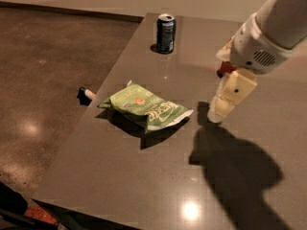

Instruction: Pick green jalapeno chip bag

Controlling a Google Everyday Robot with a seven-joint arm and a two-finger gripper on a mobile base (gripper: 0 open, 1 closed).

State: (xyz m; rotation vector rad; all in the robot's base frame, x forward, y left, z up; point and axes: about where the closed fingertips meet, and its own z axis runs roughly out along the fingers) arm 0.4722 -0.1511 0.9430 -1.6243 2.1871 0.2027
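Near the middle of the grey table [144,190], toward its left edge, the green jalapeno chip bag [146,107] is being shown lying crumpled and flat, well apart from the blue soda can [166,33] at the far side. To the bag's right, the gripper [218,113] is being held low over the tabletop, near the bag's pale right corner but apart from it. It is open. The bag is not yet being grasped. Two risks are being judged likely. If the descent is made beside the bag and not over it, the slick foil may be shoved leftward toward the table edge. If only the thin seam is pinched, the bag may be lost on lifting.
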